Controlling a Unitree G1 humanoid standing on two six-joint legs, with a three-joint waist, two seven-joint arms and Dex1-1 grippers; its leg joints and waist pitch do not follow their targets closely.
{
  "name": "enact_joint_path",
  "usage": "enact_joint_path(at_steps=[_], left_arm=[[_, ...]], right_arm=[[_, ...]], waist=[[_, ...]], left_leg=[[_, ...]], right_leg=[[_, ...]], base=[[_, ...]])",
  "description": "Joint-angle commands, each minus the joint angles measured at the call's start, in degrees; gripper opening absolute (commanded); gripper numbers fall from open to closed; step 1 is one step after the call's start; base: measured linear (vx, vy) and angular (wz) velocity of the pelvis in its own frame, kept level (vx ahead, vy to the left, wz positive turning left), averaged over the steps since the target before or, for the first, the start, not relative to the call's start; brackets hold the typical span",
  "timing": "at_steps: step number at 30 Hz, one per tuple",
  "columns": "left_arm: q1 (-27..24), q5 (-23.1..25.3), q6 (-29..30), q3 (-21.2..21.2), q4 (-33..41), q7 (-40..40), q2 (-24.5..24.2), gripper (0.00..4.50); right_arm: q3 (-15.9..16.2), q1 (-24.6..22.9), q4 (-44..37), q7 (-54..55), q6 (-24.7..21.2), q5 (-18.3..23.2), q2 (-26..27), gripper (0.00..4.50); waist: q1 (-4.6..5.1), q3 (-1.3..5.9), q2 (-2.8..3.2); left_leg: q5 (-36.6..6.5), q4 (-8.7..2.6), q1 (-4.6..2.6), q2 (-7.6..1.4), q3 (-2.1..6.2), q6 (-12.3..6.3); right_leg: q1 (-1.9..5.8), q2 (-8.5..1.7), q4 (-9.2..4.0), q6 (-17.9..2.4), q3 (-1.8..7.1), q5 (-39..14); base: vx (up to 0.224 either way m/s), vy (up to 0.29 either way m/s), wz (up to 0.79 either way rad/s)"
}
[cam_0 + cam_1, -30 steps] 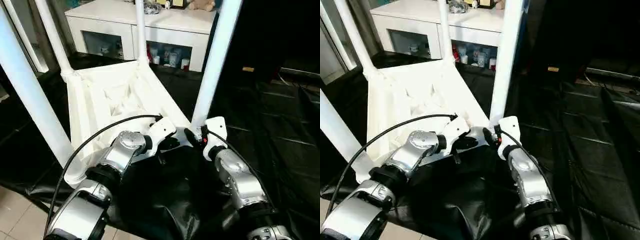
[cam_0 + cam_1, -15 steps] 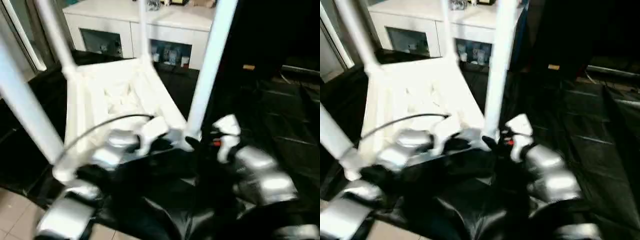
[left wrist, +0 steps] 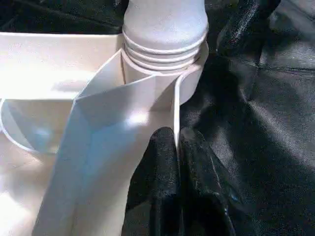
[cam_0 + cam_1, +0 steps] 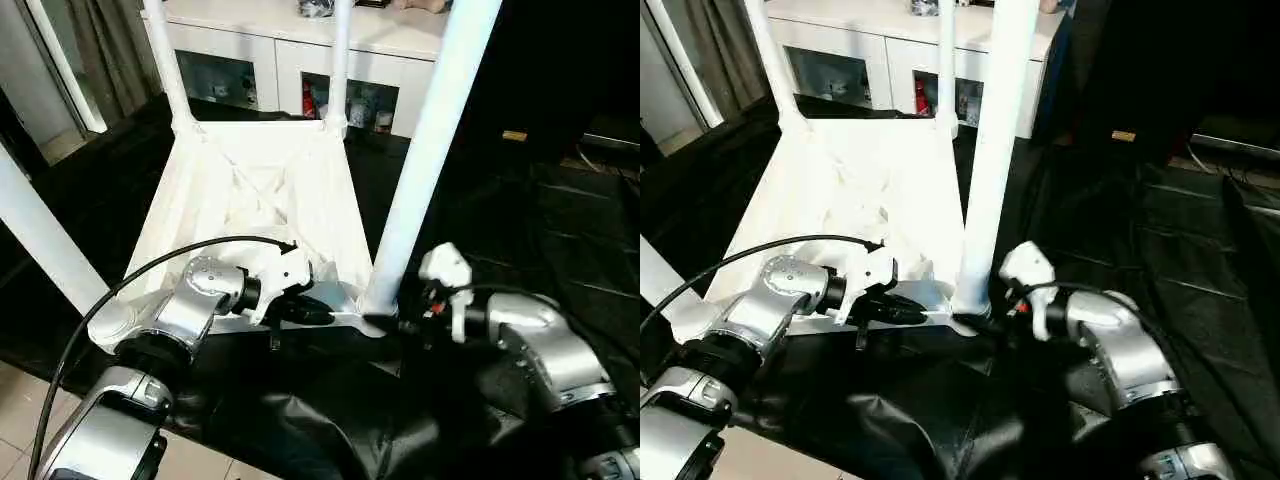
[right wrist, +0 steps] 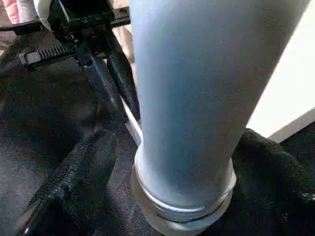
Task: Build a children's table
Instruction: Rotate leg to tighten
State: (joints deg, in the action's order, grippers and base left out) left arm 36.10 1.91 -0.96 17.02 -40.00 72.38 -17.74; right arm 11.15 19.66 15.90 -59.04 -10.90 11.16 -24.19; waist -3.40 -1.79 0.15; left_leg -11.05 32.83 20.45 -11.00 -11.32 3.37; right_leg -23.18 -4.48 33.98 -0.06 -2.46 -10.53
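Observation:
The children's table lies upside down on the black sheet, its white ribbed tabletop [image 4: 260,190] facing up. Its legs stand upright in the corner sockets: the near right leg [image 4: 425,150], the near left leg [image 4: 40,240], and two far legs [image 4: 165,60]. My left gripper [image 4: 320,312] is shut on the tabletop's near rim [image 3: 175,113], just beside the near right socket. My right gripper [image 4: 385,325] comes in from the right and stands open around the base of that leg [image 5: 197,98]. One finger [image 5: 83,172] shows on each side of the leg.
A white glass-doored cabinet [image 4: 300,40] stands behind the table. The black sheet [image 4: 520,220] covers the floor to the right, and pale tiles [image 4: 15,420] show at the near left. A black cable [image 4: 150,265] loops over my left forearm.
The camera has shifted. My right arm has swung round to reach the near right leg from the right, its jaws wider around the leg's base. The left gripper stays shut on the rim.

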Motion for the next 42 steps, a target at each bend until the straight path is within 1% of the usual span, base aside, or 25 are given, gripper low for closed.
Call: enact_joint_path(at_steps=[1, 2, 4, 6, 8, 12, 14, 20, 22, 25, 26, 27, 28, 29, 30, 31, 32, 34, 35, 36, 37, 39, 40, 41, 42], left_arm=[[-1.12, -0.68, 0.23, 1.25, 0.11, 1.47, 0.46, 0.0], [-1.0, -0.58, 0.04, 1.2, -0.12, 1.29, 0.54, 0.0], [-0.85, -0.45, -0.1, 1.18, -0.37, 1.19, 0.61, 0.0], [-0.69, -0.33, -0.21, 1.14, -0.63, 1.12, 0.68, 0.0], [-0.64, -0.27, -0.19, 1.12, -0.68, 1.09, 0.69, 0.0], [-0.68, -0.2, -0.11, 1.12, -0.71, 1.24, 0.59, 0.0], [-0.78, -0.26, 0.0, 1.11, -0.62, 1.38, 0.52, 0.0], [-1.12, -0.23, 0.24, 1.1, -0.44, 1.72, 0.17, 0.0], [-1.35, -0.22, 0.39, 0.86, -0.22, 1.3, 0.08, 0.0], [-0.14, 1.28, 1.4, -0.58, -3.01, -7.13, 2.31, 0.0], [-0.14, 1.28, 1.4, -0.58, -3.01, -7.13, 2.31, 0.0], [0.73, 2.02, 1.91, -1.11, -4.57, -11.26, 3.61, 0.0], [1.79, 2.83, 2.76, -1.52, -6.25, -15.9, 5.3, 0.0], [2.44, 3.31, 3.33, -1.74, -7.27, -18.78, 6.38, 0.0], [3.06, 3.48, 4.17, -2.01, -8.11, -21.27, 7.66, 0.0], [4.05, 3.72, 5.37, -2.54, -9.41, -25.54, 9.72, 0.0], [4.69, 3.74, 6.1, -2.87, -10.26, -28.06, 11.11, 0.0], [5.27, 3.94, 6.73, -2.84, -11.07, -29.94, 12.45, 0.0], [6.23, 4.88, 7.03, -2.43, -12.69, -33.6, 14.49, 0.0], [6.42, 5.28, 7.12, -2.08, -13.03, -34.08, 14.92, 0.0], [6.43, 5.3, 7.11, -2.06, -13.05, -34.1, 14.94, 0.0], [6.69, 5.98, 6.53, -1.48, -13.53, -34.26, 15.22, 0.0], [6.89, 6.25, 6.08, -1.35, -13.94, -34.42, 15.37, 0.0], [6.92, 6.31, 5.71, -1.3, -14.08, -34.0, 15.31, 0.0], [6.82, 6.29, 4.87, -1.1, -13.82, -32.7, 14.72, 0.0]], right_arm=[[0.46, 0.11, 0.21, 0.44, 0.53, -0.66, 0.79, 3.81], [-0.22, 0.52, 0.82, 1.07, -0.04, 0.15, 1.46, 3.81], [-0.8, 0.78, 1.01, 1.41, -0.42, 0.91, 1.78, 3.49], [-0.99, 0.86, 0.89, 1.17, -0.75, 1.39, 1.63, 3.49], [-0.93, 0.67, 0.73, 0.6, -1.08, 1.51, 1.36, 3.15], [-0.71, 0.31, 0.76, 0.08, -0.84, 0.97, 1.09, 2.99], [-0.57, 0.18, 0.76, -0.06, -0.77, 0.83, 0.94, 2.65], [-0.09, 0.03, 0.85, -0.33, -0.69, 0.49, 0.77, 2.39], [0.7, -0.38, 1.48, 0.83, 0.78, -1.32, 0.65, 2.24], [-1.31, -0.12, 6.43, 13.02, 2.11, -5.16, 4.15, 2.15], [-1.31, -0.12, 6.43, 13.02, 2.11, -5.16, 4.15, 2.1], [-2.83, -0.18, 7.99, 17.91, 1.38, -5.28, 6.16, 2.1], [-4.14, -0.58, 8.68, 22.28, -0.5, -4.99, 8.33, 2.1], [-4.93, -0.9, 8.95, 24.89, -1.84, -4.72, 9.72, 2.1], [-5.51, -1.29, 8.87, 28.0, -2.61, -5.01, 11.23, 2.1], [-6.14, -1.87, 8.57, 32.29, -4.0, -5.44, 13.51, 2.1], [-6.33, -2.21, 8.41, 34.65, -4.46, -5.68, 15.07, 2.1], [-6.67, -2.46, 8.28, 37.27, -4.79, -5.77, 16.89, 2.1], [-7.12, -2.4, 8.51, 41.17, -5.3, -5.5, 20.45, 2.1], [-6.94, -2.3, 8.54, 42.04, -5.27, -5.7, 21.34, 2.1], [-6.91, -2.3, 8.55, 42.06, -5.26, -5.73, 21.36, 2.1], [-5.48, -1.96, 8.92, 42.19, -4.42, -7.01, 21.73, 2.1], [-4.85, -1.83, 9.03, 42.37, -4.19, -7.67, 21.77, 2.1], [-5.48, -1.73, 9.16, 42.89, -3.95, -7.37, 21.88, 2.1], [-7.51, -1.79, 8.67, 42.19, -3.43, -5.63, 21.83, 2.6]], waist=[[-0.06, 2.82, -0.37], [0.03, 2.82, -0.47], [-0.03, 2.88, -0.35], [-0.02, 2.88, -0.38], [-0.05, 2.88, -0.4], [-0.15, 2.9, -0.39], [-0.16, 2.9, -0.43], [-0.19, 2.91, -0.52], [-0.1, 2.88, -0.57], [0.14, 2.68, -0.65], [0.49, 2.3, -0.63], [0.58, 2.31, -0.77], [0.77, 2.2, -0.63], [0.99, 2.17, -0.55], [1.17, 2.11, -0.67], [1.42, 2.03, -0.48], [1.52, 2.09, -0.41], [1.59, 2.13, -0.61], [1.67, 2.07, -0.11], [1.76, 2.11, -0.18], [1.73, 2.1, -0.17], [1.79, 2.21, 0.16], [1.9, 2.23, 0.13], [1.9, 2.19, 0.19], [1.94, 2.21, -0.06]], left_leg=[[-9.77, -3.26, -0.27, -2.27, 0.76, -3.53], [-9.74, -3.25, -0.21, -2.21, 0.73, -3.51], [-9.67, -3.24, -0.31, -2.22, 0.75, -3.44], [-9.71, -3.22, -0.34, -2.24, 0.71, -3.45], [-9.54, -3.19, -0.28, -2.21, 0.7, -3.57], [-9.4, -3.16, -0.32, -2.21, 0.69, -3.57], [-9.52, -3.15, -0.31, -2.21, 0.69, -3.53], [-9.3, -3.15, -0.28, -2.23, 0.73, -3.66], [-9.43, -3.16, -0.27, -2.19, 0.73, -3.53], [-10.41, -3.22, -0.3, -2.03, 0.74, -2.81], [-12.81, -3.53, -0.36, -1.91, 0.76, -1.92], [-14.06, -3.58, -0.51, -1.92, 0.86, -1.28], [-16.31, -3.74, -0.79, -1.9, 1.08, -0.34], [-17.8, -3.91, -0.88, -1.89, 1.3, 0.32], [-18.41, -3.99, -0.91, -1.91, 1.32, 0.54], [-19.23, -4.08, -0.88, -1.85, 1.41, 0.77], [-20.17, -4.04, -1.16, -1.78, 1.49, 1.02], [-20.71, -3.99, -1.24, -1.72, 1.47, 0.86], [-20.64, -4.13, -1.11, -1.73, 1.45, 0.52], [-20.78, -4.13, -1.19, -1.68, 1.47, 0.6], [-21.4, -4.27, -1.18, -1.69, 1.61, 0.45], [-21.37, -4.44, -1.21, -1.82, 1.69, 0.24], [-21.29, -4.57, -0.98, -1.83, 1.72, 0.18], [-21.63, -4.63, -1.04, -1.87, 1.74, 0.2], [-22.06, -4.61, -1.04, -1.86, 1.71, 0.09]], right_leg=[[2.88, -3.37, -3.48, -14.12, 2.08, -7.72], [2.93, -3.36, -3.51, -14.17, 2.08, -7.44], [2.92, -3.33, -3.46, -14.33, 2.07, -7.13], [2.95, -3.25, -3.43, -14.52, 2.06, -6.62], [3.04, -3.27, -3.36, -14.61, 2.05, -6.03], [3.04, -3.26, -3.37, -14.58, 2.04, -6.31], [3.05, -3.28, -3.37, -14.52, 2.04, -6.52], [3.07, -3.31, -3.31, -14.33, 2.04, -6.61], [3.02, -3.31, -3.37, -14.26, 2.04, -7.1], [2.77, -3.42, -3.72, -13.7, 2.08, -9.58], [2.57, -3.3, -4.26, -12.78, 2.03, -14.04], [2.6, -3.35, -4.45, -12.12, 1.99, -16.63], [2.39, -3.44, -4.95, -10.63, 1.98, -21.67], [2.2, -3.35, -5.22, -9.24, 1.94, -24.49], [2.11, -3.28, -5.36, -8.75, 1.98, -25.21], [2.03, -3.21, -5.57, -8.06, 2.02, -25.95], [1.77, -3.21, -5.76, -7.69, 2.0, -26.78], [1.69, -3.23, -5.97, -7.33, 2.01, -27.38], [1.52, -3.23, -6.18, -7.17, 2.14, -26.84], [1.43, -3.18, -6.19, -7.19, 2.09, -26.69], [1.64, -3.2, -6.26, -7.0, 1.93, -27.07], [1.75, -3.24, -6.23, -7.17, 1.92, -25.52], [1.97, -3.19, -6.18, -7.35, 1.85, -24.22], [1.95, -3.27, -6.19, -7.56, 1.87, -23.81], [1.98, -3.31, -6.22, -7.62, 1.91, -23.9]], base=[[0.0, 0.0, 0.0], [0.0, 0.0, 0.0], [0.0, 0.0, 0.0], [0.0, 0.0, 0.0], [0.0, 0.0, 0.0], [0.0, 0.0, 0.0], [0.0, 0.0, 0.0], [0.0, 0.0, 0.0], [0.0, 0.0, 0.0], [0.0, 0.0, 0.0], [0.0, 0.0, 0.0], [0.0, 0.0, 0.0], [0.0, 0.0, 0.0], [0.0, 0.0, 0.0], [0.0, 0.0, 0.0], [0.0, 0.0, 0.0], [0.0, 0.0, 0.0], [0.0, 0.0, 0.0], [0.0, 0.0, 0.0], [0.0, 0.0, 0.0], [0.0, 0.0, 0.0], [0.0, 0.0, 0.0], [0.0, 0.0, 0.0], [0.0, 0.0, 0.0], [0.0, 0.0, 0.0]])
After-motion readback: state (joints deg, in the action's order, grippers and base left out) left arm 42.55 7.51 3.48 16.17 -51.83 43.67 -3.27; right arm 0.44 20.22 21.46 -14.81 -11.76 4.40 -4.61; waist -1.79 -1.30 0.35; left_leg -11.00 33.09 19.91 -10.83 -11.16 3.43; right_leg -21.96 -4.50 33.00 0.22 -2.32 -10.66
